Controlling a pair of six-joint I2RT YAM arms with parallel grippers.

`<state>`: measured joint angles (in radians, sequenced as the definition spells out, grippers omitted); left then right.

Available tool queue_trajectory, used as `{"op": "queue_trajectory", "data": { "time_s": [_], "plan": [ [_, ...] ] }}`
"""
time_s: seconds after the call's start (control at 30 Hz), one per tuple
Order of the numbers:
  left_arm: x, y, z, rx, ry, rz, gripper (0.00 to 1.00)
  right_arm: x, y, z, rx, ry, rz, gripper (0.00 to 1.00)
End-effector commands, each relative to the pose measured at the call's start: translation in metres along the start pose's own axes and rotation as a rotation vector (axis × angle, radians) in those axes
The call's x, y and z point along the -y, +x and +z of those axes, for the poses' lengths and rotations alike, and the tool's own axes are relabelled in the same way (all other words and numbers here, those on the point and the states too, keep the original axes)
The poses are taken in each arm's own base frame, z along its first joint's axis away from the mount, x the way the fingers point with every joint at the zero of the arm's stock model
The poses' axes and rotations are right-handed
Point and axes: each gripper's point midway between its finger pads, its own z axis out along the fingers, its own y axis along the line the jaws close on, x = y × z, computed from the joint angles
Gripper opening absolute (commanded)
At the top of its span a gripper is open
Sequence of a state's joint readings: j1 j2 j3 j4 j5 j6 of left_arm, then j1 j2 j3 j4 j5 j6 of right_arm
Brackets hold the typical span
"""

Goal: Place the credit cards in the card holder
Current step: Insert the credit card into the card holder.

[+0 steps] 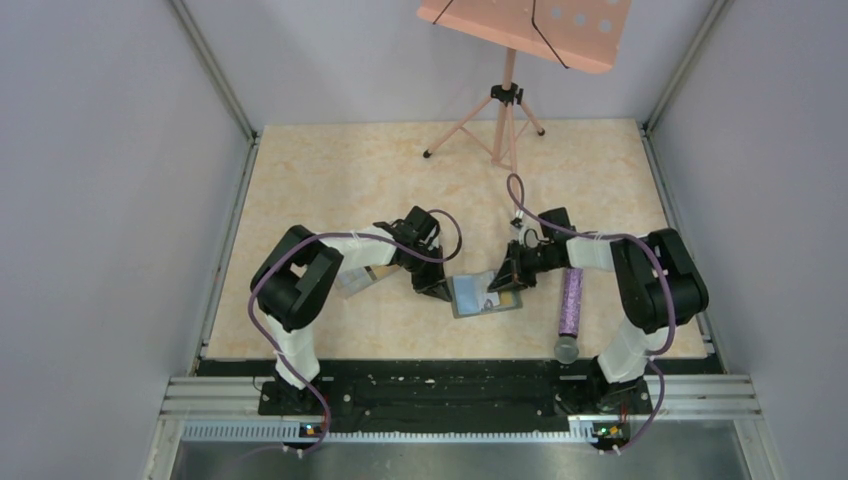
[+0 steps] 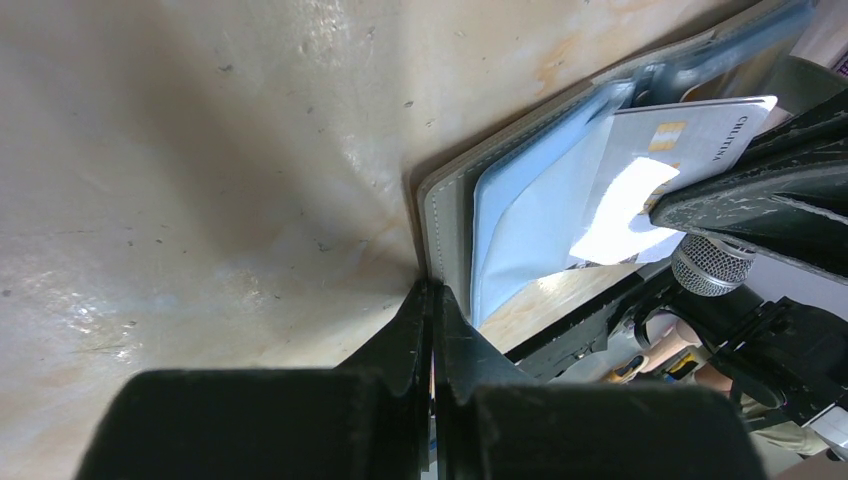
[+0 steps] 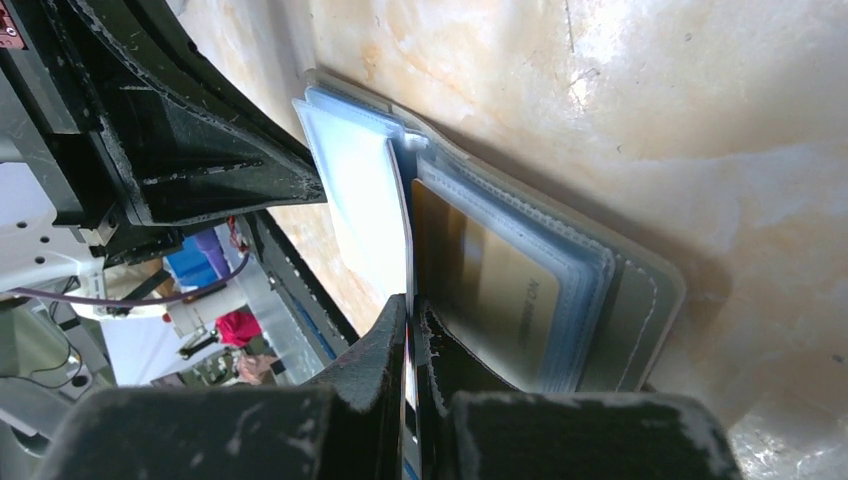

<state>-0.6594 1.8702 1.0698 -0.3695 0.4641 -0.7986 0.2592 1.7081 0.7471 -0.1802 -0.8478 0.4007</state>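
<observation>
Card (image 2: 700, 130) clamped edge-on in right end effector (image 3: 412, 312) at open card holder (image 3: 650, 300); left end effector (image 2: 432, 297), tips together, touches holder's outer edge.

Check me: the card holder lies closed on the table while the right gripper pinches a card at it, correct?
Not closed: the card holder lies open on the table, as the right wrist view shows. The right gripper does pinch a card at it.
</observation>
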Motion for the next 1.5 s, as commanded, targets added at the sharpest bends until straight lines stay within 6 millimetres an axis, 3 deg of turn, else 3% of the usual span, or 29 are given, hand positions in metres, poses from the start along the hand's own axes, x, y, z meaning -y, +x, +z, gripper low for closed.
{"op": "queue_trajectory", "data": {
  "time_s": [0.0,0.5,0.77,0.93,1.2,1.47],
  "plan": [
    [-0.007,-0.002,0.009,0.000,-0.035,0.009,0.00,0.005,0.010,0.008,-0.053,0.006,0.000,0.00],
    [-0.005,-0.001,0.009,0.004,-0.024,-0.006,0.00,-0.007,0.005,0.020,-0.042,-0.020,-0.017,0.00],
    [-0.004,-0.001,0.008,0.006,-0.018,-0.008,0.00,-0.012,0.002,0.028,-0.055,-0.017,-0.027,0.09],
    [-0.003,-0.001,0.008,0.008,-0.017,-0.009,0.00,-0.013,0.001,0.029,-0.064,0.072,-0.071,0.13],
    [-0.001,-0.001,0.008,0.006,-0.002,-0.019,0.00,-0.018,-0.010,0.013,-0.022,0.221,-0.136,0.37],
    [-0.001,-0.001,0.009,0.003,0.000,-0.023,0.00,-0.030,-0.015,0.004,-0.010,0.259,-0.186,0.50]
  ]
}}
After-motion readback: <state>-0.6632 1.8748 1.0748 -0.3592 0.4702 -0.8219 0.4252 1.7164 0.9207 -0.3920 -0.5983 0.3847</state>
